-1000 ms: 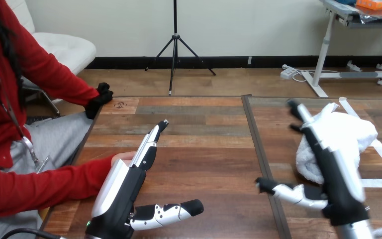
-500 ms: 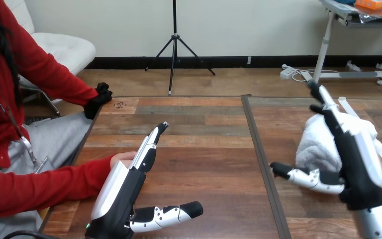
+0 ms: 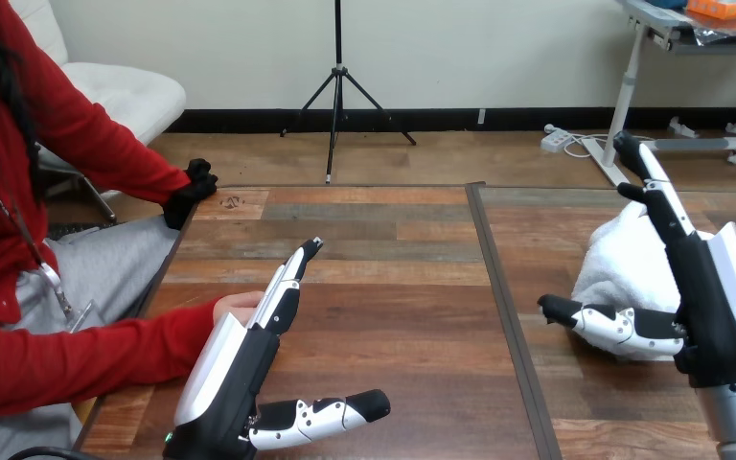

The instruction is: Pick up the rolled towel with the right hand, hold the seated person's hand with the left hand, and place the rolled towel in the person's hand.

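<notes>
The right robot hand (image 3: 707, 307) stands edge-up near the counter's (image 3: 393, 287) right edge, fingers straight, thumb spread wide, gripping nothing. The rolled towel (image 3: 623, 266) lies on the counter below and beyond them, likely there for the fingers to close round. The left robot hand (image 3: 240, 359), also open and empty, waits near the left edge just beside the person's hand (image 3: 238, 305), seemingly ready to take it, and only a dark seam (image 3: 496, 287) crosses the bare counter between the two.
</notes>
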### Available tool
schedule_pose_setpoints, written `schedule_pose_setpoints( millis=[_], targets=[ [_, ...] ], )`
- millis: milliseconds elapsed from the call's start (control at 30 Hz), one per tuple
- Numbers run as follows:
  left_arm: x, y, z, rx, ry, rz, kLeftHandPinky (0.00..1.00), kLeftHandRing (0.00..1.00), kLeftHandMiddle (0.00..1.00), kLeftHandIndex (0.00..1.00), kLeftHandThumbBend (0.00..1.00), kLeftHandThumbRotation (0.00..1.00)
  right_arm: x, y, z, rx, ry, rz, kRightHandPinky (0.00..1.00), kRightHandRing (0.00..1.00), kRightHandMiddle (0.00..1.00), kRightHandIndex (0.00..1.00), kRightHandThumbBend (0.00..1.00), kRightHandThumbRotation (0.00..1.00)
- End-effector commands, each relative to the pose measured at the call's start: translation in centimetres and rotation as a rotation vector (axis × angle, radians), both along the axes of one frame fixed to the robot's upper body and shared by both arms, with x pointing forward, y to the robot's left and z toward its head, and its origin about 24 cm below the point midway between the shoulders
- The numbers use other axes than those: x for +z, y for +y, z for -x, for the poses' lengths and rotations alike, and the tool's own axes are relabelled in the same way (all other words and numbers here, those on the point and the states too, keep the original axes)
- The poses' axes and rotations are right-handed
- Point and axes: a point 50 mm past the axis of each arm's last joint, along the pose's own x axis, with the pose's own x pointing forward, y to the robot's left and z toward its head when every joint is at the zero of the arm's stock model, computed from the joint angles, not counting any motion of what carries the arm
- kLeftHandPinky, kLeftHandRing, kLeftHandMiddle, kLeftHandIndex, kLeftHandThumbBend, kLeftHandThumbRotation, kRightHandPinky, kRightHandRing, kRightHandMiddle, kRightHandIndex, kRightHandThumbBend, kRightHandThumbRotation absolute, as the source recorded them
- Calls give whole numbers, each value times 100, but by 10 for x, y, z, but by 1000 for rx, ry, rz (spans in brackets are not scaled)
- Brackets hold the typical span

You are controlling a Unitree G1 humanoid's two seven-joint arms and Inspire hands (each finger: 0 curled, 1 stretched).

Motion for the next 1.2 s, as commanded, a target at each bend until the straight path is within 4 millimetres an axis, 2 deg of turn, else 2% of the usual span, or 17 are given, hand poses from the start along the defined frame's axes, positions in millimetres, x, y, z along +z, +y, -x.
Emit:
schedule_pose_setpoints(
  millis=[0, 733, 1167],
  targets=[
    [13, 3, -11, 11, -76, 19, 97, 100, 100, 100, 100, 62, 19, -1, -14, -4, -88, -10, 89, 97, 96, 96, 100, 49],
    [16, 6, -12, 13, -80, 5, 97, 100, 100, 100, 100, 62, 18, 2, -16, -9, -93, -22, 89, 96, 97, 95, 100, 49],
    [17, 7, -13, 8, -82, 9, 97, 100, 100, 100, 100, 60, 22, -3, -19, -34, -105, -6, 86, 95, 96, 95, 100, 50]
  ],
)
